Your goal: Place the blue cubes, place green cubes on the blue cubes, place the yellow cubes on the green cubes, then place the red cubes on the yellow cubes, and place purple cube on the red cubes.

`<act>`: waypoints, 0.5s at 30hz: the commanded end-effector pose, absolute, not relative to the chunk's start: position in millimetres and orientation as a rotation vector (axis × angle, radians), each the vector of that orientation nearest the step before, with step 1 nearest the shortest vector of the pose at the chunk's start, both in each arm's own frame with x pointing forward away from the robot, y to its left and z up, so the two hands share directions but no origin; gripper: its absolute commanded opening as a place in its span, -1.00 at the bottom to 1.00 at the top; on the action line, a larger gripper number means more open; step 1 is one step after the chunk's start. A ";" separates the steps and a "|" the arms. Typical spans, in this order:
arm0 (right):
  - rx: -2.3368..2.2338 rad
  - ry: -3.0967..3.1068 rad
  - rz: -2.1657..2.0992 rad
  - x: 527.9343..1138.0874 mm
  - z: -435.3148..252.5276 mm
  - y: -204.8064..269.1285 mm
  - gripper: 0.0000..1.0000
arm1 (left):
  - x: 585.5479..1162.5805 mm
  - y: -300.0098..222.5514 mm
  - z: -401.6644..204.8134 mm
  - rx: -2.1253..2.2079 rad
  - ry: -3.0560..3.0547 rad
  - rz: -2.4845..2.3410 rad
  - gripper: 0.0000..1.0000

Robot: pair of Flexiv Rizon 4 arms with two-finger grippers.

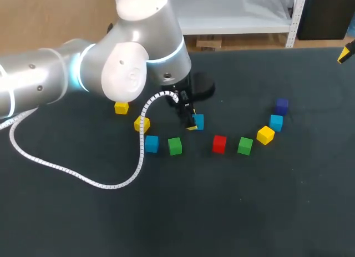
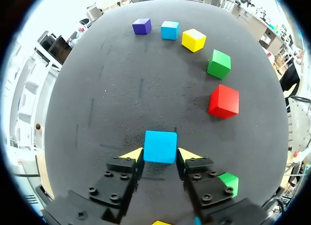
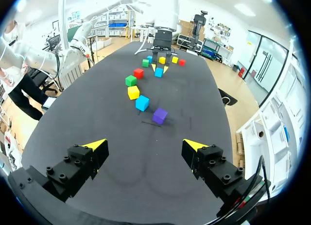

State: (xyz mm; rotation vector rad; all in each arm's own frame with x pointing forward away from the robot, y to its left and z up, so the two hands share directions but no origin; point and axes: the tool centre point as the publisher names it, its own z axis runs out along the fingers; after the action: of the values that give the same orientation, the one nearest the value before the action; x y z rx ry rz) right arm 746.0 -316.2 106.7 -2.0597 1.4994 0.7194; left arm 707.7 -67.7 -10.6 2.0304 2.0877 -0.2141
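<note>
As the left fingers (image 2: 132,154) release a blue cube (image 2: 160,146) resting on the dark surface (image 2: 121,89), a green cube (image 2: 228,182) sits just beside them at 4 o'clock. A red cube (image 2: 224,101) lies ahead at 2 o'clock. Beyond it a second green cube (image 2: 219,63), a yellow cube (image 2: 193,40), a far blue cube (image 2: 169,30) and a purple cube (image 2: 141,26) curve toward 12 o'clock. The right fingers (image 3: 95,146) hover spread wide, well apart from the cubes.

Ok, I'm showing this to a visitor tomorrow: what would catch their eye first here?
The bulky left arm fills the head view's upper left, its tool down at a blue cube mid-table. Ahead of it curve a red cube, green cube, yellow cube, second blue cube and purple cube.
</note>
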 end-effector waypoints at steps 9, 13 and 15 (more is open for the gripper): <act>-2.059 1.499 0.719 745.7 106.7 -316.0 1.00 | 707.5 -53.9 6.4 1.962 2.136 -0.220 1.00; -2.059 1.499 0.719 745.7 106.7 -316.0 1.00 | 703.1 -39.1 26.4 1.902 2.160 -0.205 1.00; -2.059 1.499 0.719 745.7 106.7 -316.0 1.00 | 699.1 -29.9 37.1 1.869 2.178 -0.189 1.00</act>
State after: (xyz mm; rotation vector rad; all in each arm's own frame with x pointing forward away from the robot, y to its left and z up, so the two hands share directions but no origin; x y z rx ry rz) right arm 746.0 -316.2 106.7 -2.0597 1.4994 0.7194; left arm 716.6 -46.7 18.7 1.8981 2.1858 -0.2123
